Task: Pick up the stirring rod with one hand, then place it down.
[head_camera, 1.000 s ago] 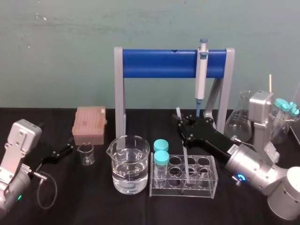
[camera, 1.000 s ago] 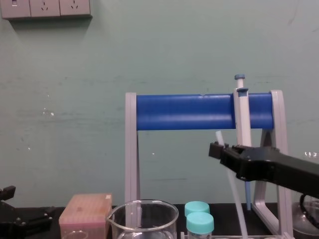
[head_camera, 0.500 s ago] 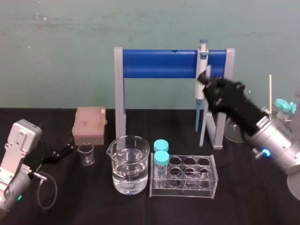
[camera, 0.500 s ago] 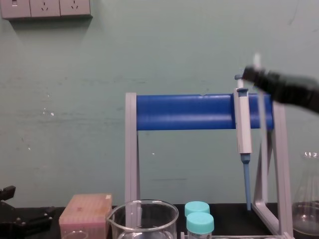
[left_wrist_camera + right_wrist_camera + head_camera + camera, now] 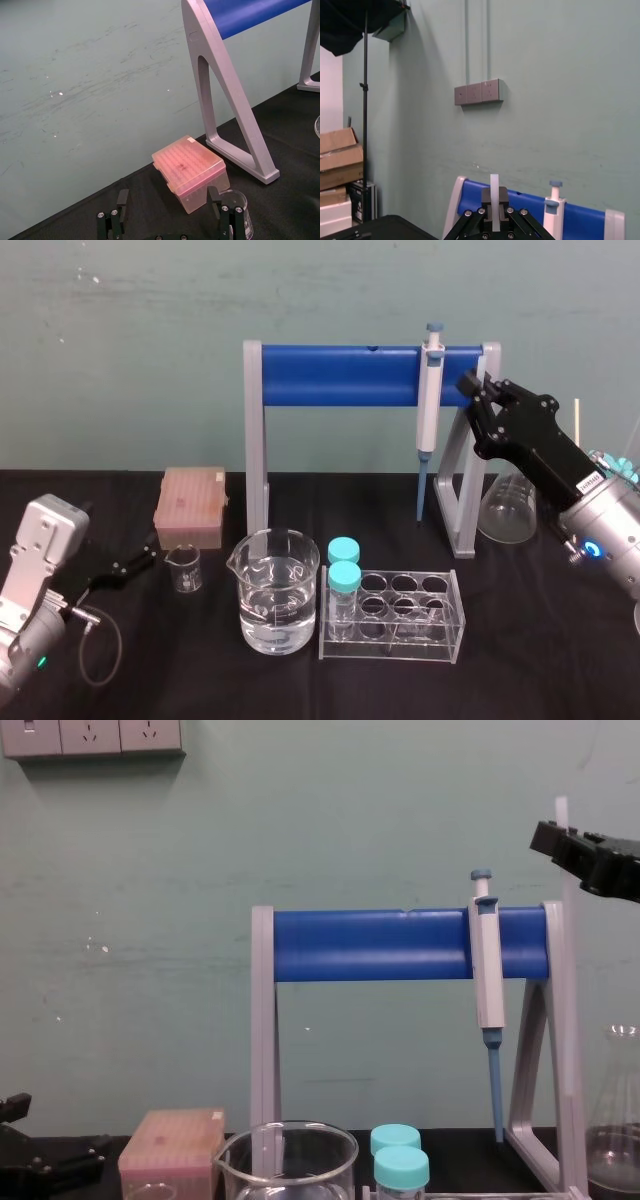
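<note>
We count one rod [image 5: 494, 189], two grippers, one pipette [image 5: 430, 400], one stand [image 5: 340, 377] with a blue bar, one beaker [image 5: 275, 590] of clear liquid, one small beaker [image 5: 183, 568], one pink tip box [image 5: 190, 505], one clear tube rack [image 5: 390, 651] with two teal-capped tubes [image 5: 344, 580], and one flask [image 5: 505, 510].

The right gripper [image 5: 478, 390] is raised at the right end of the blue bar. Its jaws are clamped on the rod, which stands upright between them with its top end poking above the fingertips. In the chest view that end [image 5: 561, 812] shows above the bar. Below the gripper we cannot tell the rod apart from the stand's grey right leg.

A second ago this gripper was low over the tube rack, with the rod's foot down among the wells. Half a second ago it had lifted up in front of the pipette. Now it has moved farther right, clear of the pipette and level with the stand's right leg, and the rod is well above the table [image 5: 550, 670].

The left gripper [image 5: 169, 207] has not moved. It rests low at the table's left, jaws apart and holding nothing, pointing at the small beaker and the tip box.

The pipette hangs on the bar just left of the right gripper. The stand's right leg is close beside the rod, and the flask sits behind the right arm. The beaker and tube rack stand in front of the stand, side by side.
</note>
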`<state>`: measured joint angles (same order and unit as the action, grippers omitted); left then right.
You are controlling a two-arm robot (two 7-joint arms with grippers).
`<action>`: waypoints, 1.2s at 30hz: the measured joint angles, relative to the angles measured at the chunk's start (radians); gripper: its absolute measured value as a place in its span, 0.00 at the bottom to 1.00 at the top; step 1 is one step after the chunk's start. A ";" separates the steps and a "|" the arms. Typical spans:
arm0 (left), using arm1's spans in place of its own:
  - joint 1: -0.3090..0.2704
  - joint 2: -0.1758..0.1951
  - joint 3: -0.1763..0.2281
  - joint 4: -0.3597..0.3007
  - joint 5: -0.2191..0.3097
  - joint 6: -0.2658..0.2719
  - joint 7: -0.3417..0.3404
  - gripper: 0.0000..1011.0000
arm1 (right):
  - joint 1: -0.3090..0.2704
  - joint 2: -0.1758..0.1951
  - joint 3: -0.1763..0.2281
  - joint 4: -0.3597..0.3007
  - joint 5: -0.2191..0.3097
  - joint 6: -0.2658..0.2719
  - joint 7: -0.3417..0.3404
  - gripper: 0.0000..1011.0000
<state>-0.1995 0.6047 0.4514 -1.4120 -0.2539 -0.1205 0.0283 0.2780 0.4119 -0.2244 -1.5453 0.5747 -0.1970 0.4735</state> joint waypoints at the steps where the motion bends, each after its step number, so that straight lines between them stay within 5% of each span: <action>1: 0.000 0.000 0.000 0.000 0.000 0.000 0.000 0.99 | 0.000 0.000 0.000 0.000 0.000 0.000 0.000 0.07; 36: 0.000 0.000 0.000 0.000 0.000 0.000 0.000 0.99 | -0.008 0.020 -0.001 0.006 0.006 0.028 0.032 0.07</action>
<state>-0.1995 0.6047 0.4514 -1.4120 -0.2539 -0.1205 0.0283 0.2696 0.4323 -0.2259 -1.5390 0.5803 -0.1693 0.5052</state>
